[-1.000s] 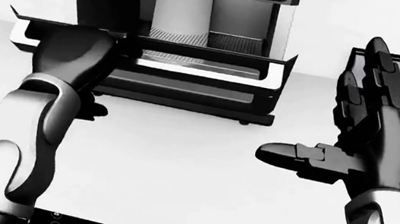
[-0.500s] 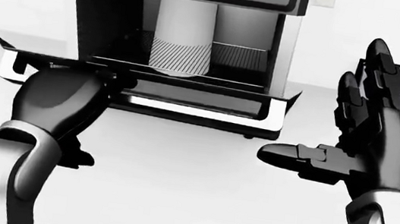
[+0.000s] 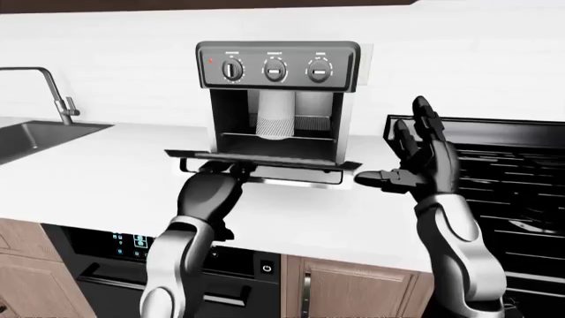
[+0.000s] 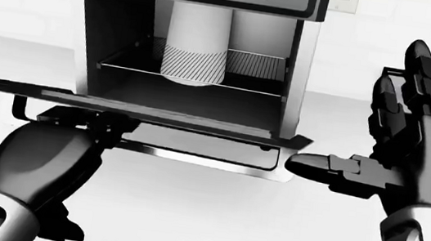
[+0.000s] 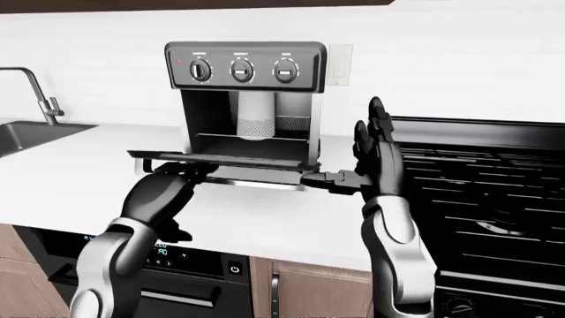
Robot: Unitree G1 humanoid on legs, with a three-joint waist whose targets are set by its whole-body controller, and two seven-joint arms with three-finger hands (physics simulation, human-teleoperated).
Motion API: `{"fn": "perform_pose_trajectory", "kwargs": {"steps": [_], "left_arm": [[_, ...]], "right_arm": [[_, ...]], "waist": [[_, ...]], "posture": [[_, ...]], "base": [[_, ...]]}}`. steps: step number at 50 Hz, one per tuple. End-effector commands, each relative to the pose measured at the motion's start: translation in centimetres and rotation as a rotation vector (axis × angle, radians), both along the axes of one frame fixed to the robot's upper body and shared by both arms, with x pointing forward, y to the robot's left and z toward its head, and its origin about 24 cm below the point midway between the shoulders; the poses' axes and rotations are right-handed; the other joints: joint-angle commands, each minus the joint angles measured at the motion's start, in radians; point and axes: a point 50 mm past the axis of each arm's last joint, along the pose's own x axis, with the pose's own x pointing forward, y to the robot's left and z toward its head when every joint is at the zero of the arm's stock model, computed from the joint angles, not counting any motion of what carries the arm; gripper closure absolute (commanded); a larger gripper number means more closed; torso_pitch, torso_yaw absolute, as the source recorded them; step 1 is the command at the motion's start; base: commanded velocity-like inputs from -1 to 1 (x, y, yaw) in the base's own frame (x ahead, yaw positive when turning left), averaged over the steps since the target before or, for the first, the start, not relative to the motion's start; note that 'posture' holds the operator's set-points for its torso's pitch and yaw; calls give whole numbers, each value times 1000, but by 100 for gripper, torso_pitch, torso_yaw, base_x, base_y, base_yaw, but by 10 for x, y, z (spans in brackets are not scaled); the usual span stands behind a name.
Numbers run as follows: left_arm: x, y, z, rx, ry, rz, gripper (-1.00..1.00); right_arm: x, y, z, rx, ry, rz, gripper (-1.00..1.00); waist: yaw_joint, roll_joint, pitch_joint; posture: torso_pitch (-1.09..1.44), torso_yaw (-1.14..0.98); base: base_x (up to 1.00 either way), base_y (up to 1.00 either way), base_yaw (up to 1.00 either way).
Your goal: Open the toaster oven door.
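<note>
The toaster oven [image 3: 277, 99] stands on the white table [image 3: 97, 169] against the wall, between the sink [image 3: 35, 136] at the left of the left-eye view and the black stove [image 3: 521, 179] at the right. Its door [image 4: 146, 115] is folded down to about level, so the inside lies bare: a wire rack [image 4: 193, 68] crosses the cavity and a pale cylinder [image 4: 198, 41] shows behind it. Three knobs [image 3: 273, 68] sit in a row on the panel above the opening.

The left hand [image 4: 87, 123] is up against the handle bar [image 4: 195, 150] at the door's left end; its fingers are tucked under the door's edge, and I cannot tell whether they are closed round the bar. The right hand [image 4: 397, 155] is held in the air just right of the door's right corner, fingers spread and pointing up, thumb stretched out level toward the door, holding nothing. Below the table edge there is a dark appliance with a lit panel [image 3: 132, 244] and wooden cabinet doors [image 3: 353, 285]
</note>
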Motion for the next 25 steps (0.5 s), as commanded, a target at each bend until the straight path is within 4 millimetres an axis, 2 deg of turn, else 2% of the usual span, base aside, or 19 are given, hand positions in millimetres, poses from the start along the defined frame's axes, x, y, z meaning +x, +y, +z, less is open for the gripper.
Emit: {"fn": "perform_pose_trajectory", "kwargs": {"steps": [1, 6, 12, 17, 25], "left_arm": [[-3, 1, 14, -5, -91, 0, -58], [-11, 8, 8, -7, -83, 16, -59], [-20, 11, -9, -15, -64, 23, -60], [-28, 14, -15, -20, -46, 29, -62], [-34, 28, -33, 22, 97, 29, -59]], "right_arm": [[-2, -1, 16, -5, -80, 1, -100], [-6, -5, 20, -2, -88, -8, -100], [-11, -9, 25, 4, -100, -21, -100], [-9, -10, 23, 5, -102, -21, -100], [-10, -10, 24, 7, -104, -23, -100]], "waist": [[0, 0, 0], [1, 0, 0], [3, 2, 0], [2, 3, -1], [4, 6, -1]], "posture": [[-51, 0], [-51, 0], [-51, 0], [-51, 0], [-51, 0]], "base": [[0, 0, 0], [0, 0, 0], [0, 0, 0], [0, 0, 0], [0, 0, 0]]}}
